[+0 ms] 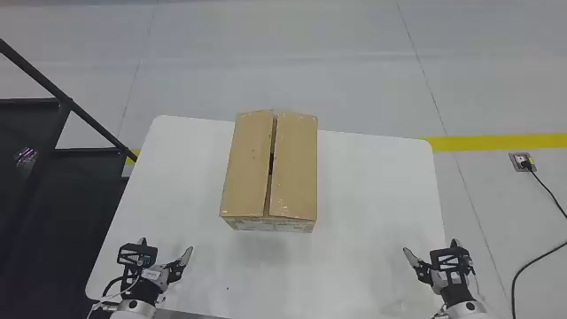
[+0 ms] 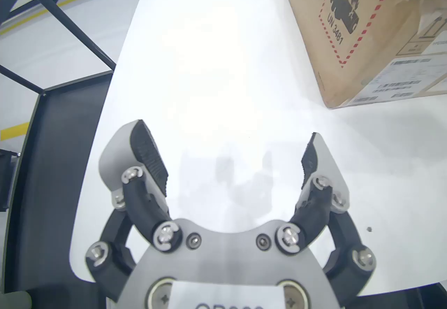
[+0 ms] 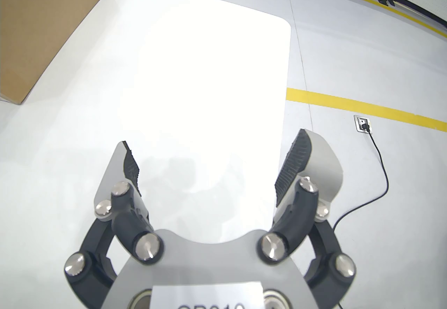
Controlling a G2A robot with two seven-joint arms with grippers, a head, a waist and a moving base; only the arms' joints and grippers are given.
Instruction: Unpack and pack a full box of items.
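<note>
We see the brown cardboard box [image 1: 269, 170] at centre of the white rounded worktop [image 1: 372, 221], top flaps shut, seam running 12-to-6. The left end effector [image 2: 227, 130] hangs approx 7 o'clock of the box, over the worktop's near edge, fingers spread wide, nothing btwn them. The right end effector [image 3: 212, 138] is approx 5 o'clock, likewise released & empty. Both are well apart from the box. A red-dashed label [image 2: 349, 13] marks its 9 o'clock wall; white labels [image 2: 398, 79] are on the 6 o'clock face.
</note>
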